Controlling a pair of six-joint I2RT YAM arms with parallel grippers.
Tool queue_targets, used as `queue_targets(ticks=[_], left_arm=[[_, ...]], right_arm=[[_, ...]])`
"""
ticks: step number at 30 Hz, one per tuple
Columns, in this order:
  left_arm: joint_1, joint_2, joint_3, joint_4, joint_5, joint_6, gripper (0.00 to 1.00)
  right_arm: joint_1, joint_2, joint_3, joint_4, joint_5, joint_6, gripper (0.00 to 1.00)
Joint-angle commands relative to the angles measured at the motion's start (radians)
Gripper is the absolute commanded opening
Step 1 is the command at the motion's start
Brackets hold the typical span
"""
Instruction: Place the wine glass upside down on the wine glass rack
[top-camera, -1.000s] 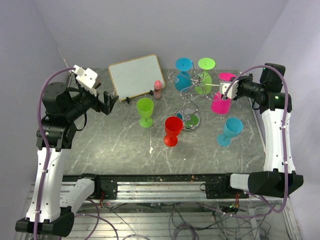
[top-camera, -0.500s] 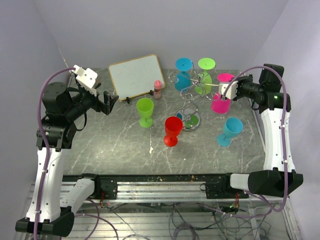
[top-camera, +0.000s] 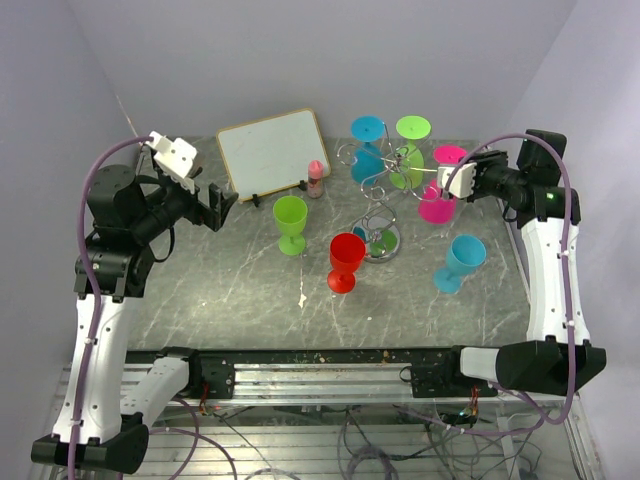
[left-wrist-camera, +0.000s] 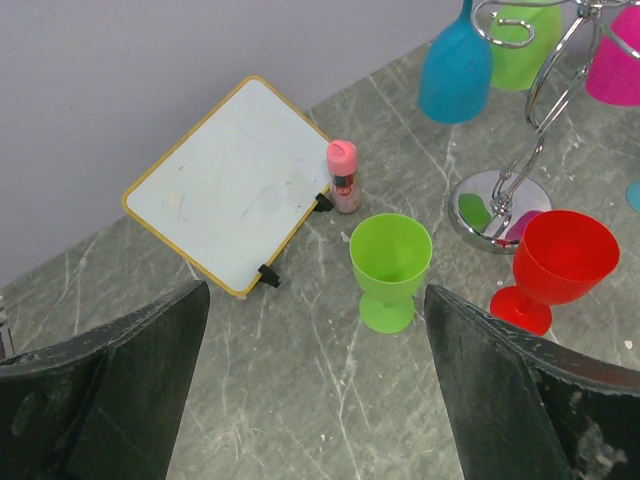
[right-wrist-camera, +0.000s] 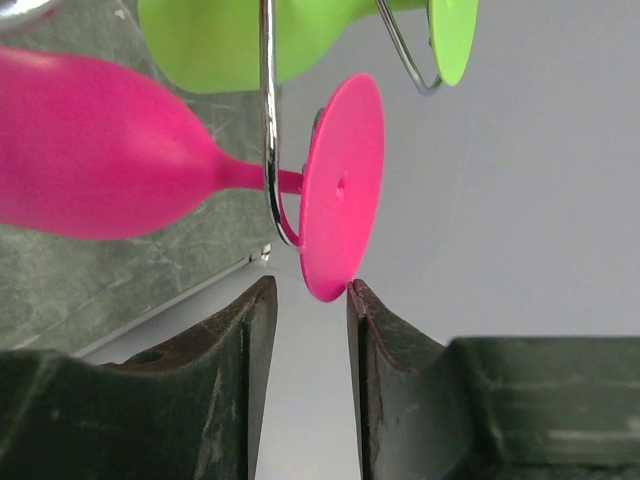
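Note:
The silver wire wine glass rack (top-camera: 381, 243) stands at the back right. A blue (top-camera: 367, 160), a green (top-camera: 408, 160) and a pink wine glass (top-camera: 438, 206) hang on it upside down. My right gripper (top-camera: 463, 179) is at the pink glass's foot. In the right wrist view the stem sits in a rack wire (right-wrist-camera: 267, 120). The foot's rim (right-wrist-camera: 345, 180) pokes between the slightly parted fingers of this gripper (right-wrist-camera: 312, 287) and touches the right one. My left gripper (top-camera: 215, 205) is wide open and empty above the table (left-wrist-camera: 315, 300).
A green glass (top-camera: 291, 222), a red glass (top-camera: 345, 261) and a light blue glass (top-camera: 460, 262) stand upright on the table. A white board (top-camera: 272, 152) and a small pink bottle (top-camera: 316, 178) are at the back.
My right gripper has shifted slightly to the left and the pink glass has settled a little on the rack arm. The left arm has barely moved.

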Motion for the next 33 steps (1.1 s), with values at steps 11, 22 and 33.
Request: queue_targets(ticks=[11, 22, 33], left_arm=[[0.01, 0.069, -0.067, 0.01, -0.017, 0.034, 1.0], [-0.055, 0.198, -0.093, 0.045, -0.093, 0.043, 0.98], [-0.297, 0.425, -0.075, 0.129, -0.31, 0.074, 0.94]], right_arm=[[0.002, -0.067, -0.079, 0.191, 0.273, 0.312, 0.53], [0.002, -0.148, -0.307, 0.536, 0.542, 0.855, 0.9], [0.002, -0.159, -0.388, 0.565, 0.638, 1.251, 0.95]])
